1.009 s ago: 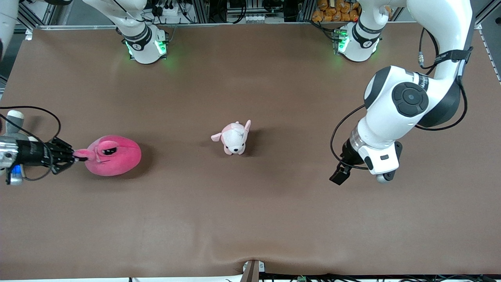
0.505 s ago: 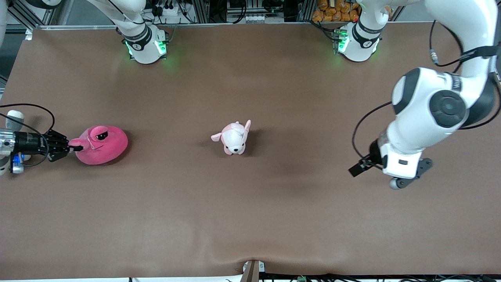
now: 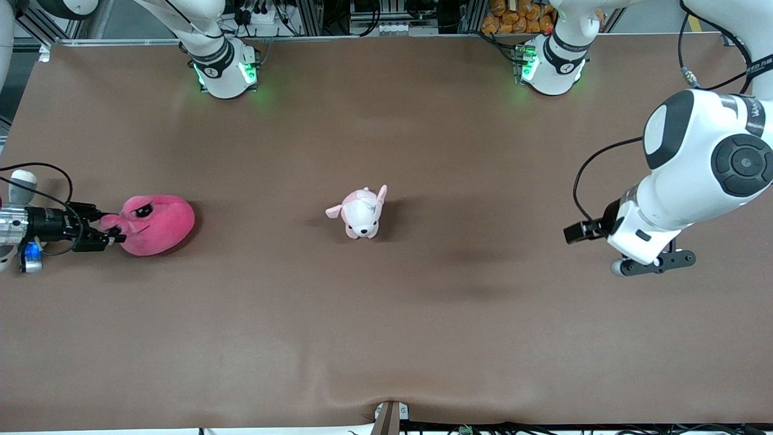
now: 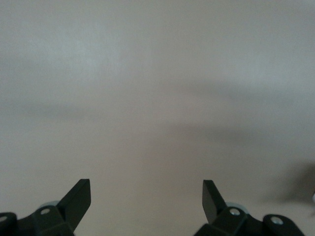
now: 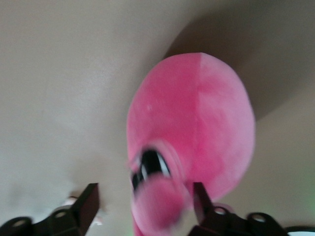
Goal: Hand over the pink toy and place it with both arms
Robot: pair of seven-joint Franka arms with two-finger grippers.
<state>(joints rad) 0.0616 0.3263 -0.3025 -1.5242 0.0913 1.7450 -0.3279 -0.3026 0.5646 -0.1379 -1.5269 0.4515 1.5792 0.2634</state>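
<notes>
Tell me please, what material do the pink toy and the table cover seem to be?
Pink toy: likely soft plush fabric, matte and fuzzy, with a stitched seam and a rounded, stuffed shape. Table cover: apparently a thin brown sheet, matte, wrinkled near its front edge.

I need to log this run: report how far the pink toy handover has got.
Done: the pink toy lies on the table at the right arm's end. In hand: the right gripper sits at its ear, jaws open, gripping nothing. The left gripper waits open over bare table. Left: nothing beyond backing the right arm away, it seems.

The brown table carries the pink toy and a puppy plush.
</notes>
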